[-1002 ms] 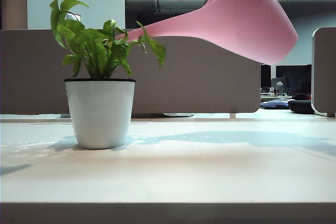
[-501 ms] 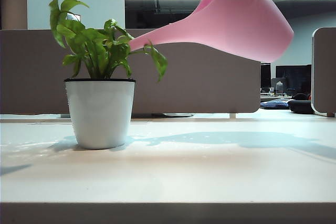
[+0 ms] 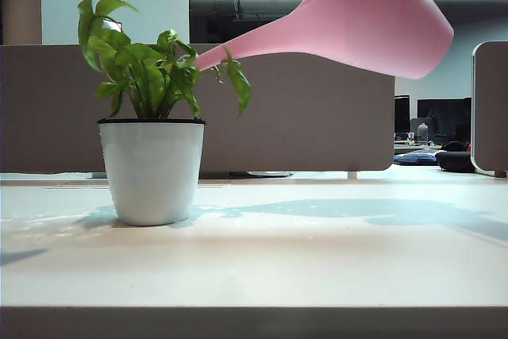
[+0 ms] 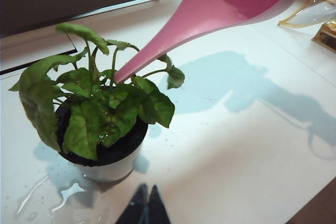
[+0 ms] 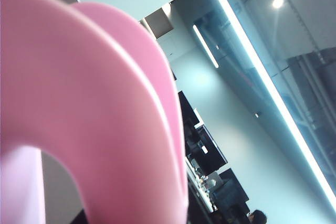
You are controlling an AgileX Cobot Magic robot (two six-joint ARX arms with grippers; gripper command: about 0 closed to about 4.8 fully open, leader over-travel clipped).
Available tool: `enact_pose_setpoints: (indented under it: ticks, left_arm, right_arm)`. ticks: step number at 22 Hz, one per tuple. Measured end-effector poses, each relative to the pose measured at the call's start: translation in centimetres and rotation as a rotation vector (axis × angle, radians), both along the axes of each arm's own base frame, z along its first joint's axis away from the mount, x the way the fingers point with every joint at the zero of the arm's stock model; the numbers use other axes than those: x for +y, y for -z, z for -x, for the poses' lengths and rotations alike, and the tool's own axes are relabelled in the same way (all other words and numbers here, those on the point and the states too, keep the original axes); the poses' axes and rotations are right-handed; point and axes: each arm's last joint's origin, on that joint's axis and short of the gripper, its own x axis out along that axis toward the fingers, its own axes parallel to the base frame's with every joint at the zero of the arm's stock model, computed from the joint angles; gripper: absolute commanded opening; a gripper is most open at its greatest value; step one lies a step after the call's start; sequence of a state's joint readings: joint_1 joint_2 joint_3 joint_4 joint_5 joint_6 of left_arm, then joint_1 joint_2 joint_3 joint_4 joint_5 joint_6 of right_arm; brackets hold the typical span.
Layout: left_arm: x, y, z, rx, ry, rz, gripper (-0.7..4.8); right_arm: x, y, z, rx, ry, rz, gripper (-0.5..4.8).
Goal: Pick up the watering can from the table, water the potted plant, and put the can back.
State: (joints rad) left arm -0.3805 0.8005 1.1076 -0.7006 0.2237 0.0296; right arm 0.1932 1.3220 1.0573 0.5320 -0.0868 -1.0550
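The left gripper (image 4: 144, 205) has its two dark fingers pressed together, tips meeting with nothing between them; it hangs idle just near of the potted plant (image 3: 151, 129), on the left of the table (image 3: 317, 260), likely parked there so its wrist camera can watch the pour without getting in the way. The right gripper's fingers show in no picture — its own wrist view is filled by the arched pink handle (image 5: 105, 108) seen very close — so I cannot tell how they stand; the can hangs clear of the table, so something must carry it, presumably that arm at the handle. The watering can (image 3: 373, 25) hangs high on the right, its body tipped and its long spout (image 4: 157, 48) slanting down to the left, the tip buried among the leaves above the pot's soil: the attitude of a pour, aimed so that water lands inside the black rim and not on the tabletop. A puddle and droplets (image 4: 58, 198) already lie on the table beside the pot. Compared with a second ago, the spout tip sits a little lower and further right among the foliage, the body's round bottom has risen slightly, and the dark gripper parts seen at the top edge then are all but out of frame — the pot has not moved.
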Motion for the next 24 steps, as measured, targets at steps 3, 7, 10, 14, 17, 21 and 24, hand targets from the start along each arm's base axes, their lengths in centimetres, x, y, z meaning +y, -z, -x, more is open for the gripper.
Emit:
enact_pose_setpoints:
  ticks: [3,7,10,14,17,21,24]
  left_arm:
    - [0.0,0.0,0.0,-0.001,0.0,0.001,-0.04]
    - [0.0,0.0,0.0,-0.001,0.0,0.0,-0.04]
    - [0.0,0.0,0.0,-0.001,0.0,0.0,-0.04]
    - [0.0,0.0,0.0,-0.001,0.0,0.0,-0.04]
    - [0.0,0.0,0.0,-0.001,0.0,0.0,-0.04]
    - [0.0,0.0,0.0,-0.001,0.0,0.0,-0.04]
    - [0.0,0.0,0.0,-0.001,0.0,0.001,-0.04]
  right_arm:
    - [0.1,-0.4,0.1,-0.015,0.0,0.01,1.14]
    - [0.4,-0.4,0.3,-0.022,-0.005,0.031,1.14]
    - [0.7,-0.4,0.4,-0.024,-0.01,0.049,1.13]
    - [0.8,-0.6,0.6,-0.03,-0.01,0.069,1.12]
    - [0.7,-0.9,0.9,-0.039,-0.008,0.072,1.11]
    - [0.6,-1.0,1.1,-0.042,-0.006,0.073,1.12]
    - [0.6,-1.1,1.2,-0.041,-0.006,0.074,1.12]
